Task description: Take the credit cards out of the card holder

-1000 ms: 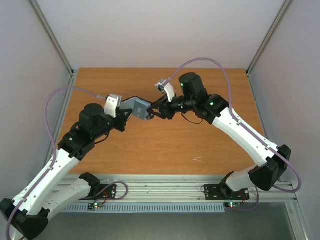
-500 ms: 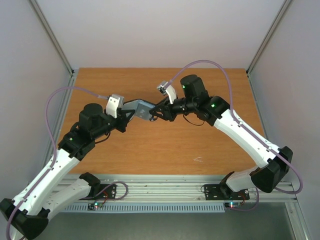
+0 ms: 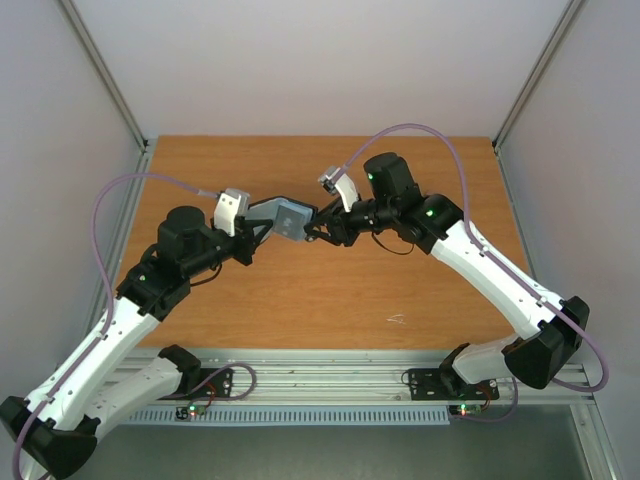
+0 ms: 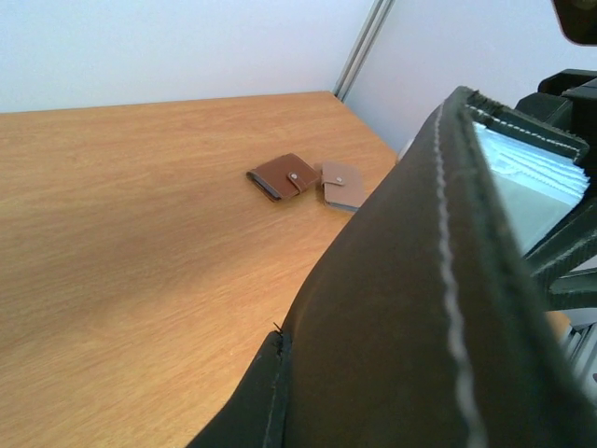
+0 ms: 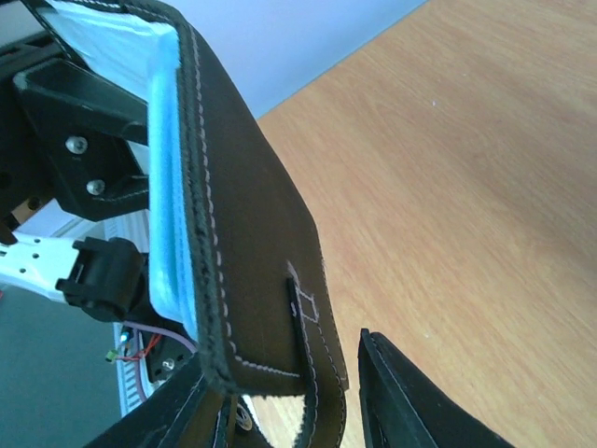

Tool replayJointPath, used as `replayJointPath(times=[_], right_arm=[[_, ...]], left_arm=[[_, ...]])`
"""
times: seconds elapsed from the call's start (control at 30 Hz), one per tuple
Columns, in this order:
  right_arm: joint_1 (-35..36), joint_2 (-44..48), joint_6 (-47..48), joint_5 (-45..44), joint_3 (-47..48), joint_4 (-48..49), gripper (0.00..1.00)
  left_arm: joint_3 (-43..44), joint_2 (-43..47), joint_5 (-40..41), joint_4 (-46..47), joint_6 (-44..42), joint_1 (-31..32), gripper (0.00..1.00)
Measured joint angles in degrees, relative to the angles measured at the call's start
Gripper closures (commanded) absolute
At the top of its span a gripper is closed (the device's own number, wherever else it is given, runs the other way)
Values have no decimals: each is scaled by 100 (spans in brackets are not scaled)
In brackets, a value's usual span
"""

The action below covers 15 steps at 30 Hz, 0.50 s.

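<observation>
**Top view.** A wooden table (image 3: 300,300) stands inside plain white walls (image 3: 300,60), with metal posts (image 3: 105,75) rising at the far corners and a rail (image 3: 330,375) along the near edge. A small pale scuff (image 3: 397,320) marks the wood near the right. Both arms meet above the table's far middle, and the holder (image 3: 285,218) is up in the air between them, opened flat with its light lining up. The left gripper (image 3: 258,228) is clamped on its left edge. The right gripper (image 3: 315,230) sits at its right edge.

**Left wrist.** The holder's black stitched outside fills the near right. The pale blue lining (image 4: 532,177) shows layered edges, but no card can be told from it. Beyond, on the wood, a brown wallet (image 4: 283,175) and a tan wallet (image 4: 340,183) lie just beside each other near the corner post (image 4: 364,42).

**Right wrist.** The right fingers (image 5: 401,401) stand part-open astride the holder's lower edge. The snap tab (image 5: 322,364) hangs between them, and a slit of light shows between tab and finger.
</observation>
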State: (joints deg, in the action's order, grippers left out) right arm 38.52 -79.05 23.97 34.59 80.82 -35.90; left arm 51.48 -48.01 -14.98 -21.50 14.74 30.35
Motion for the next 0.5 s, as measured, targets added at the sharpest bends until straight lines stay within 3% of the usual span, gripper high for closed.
replayJointPath(times=[0.27,0.5], right_arm=[[0,0,33,-201,0,-57,67],[0,0,37,-566,0,-50,64]], left_arm=[[0,-28,-107,42,0,0,100],[0,-46,-197,76,-2,0,100]])
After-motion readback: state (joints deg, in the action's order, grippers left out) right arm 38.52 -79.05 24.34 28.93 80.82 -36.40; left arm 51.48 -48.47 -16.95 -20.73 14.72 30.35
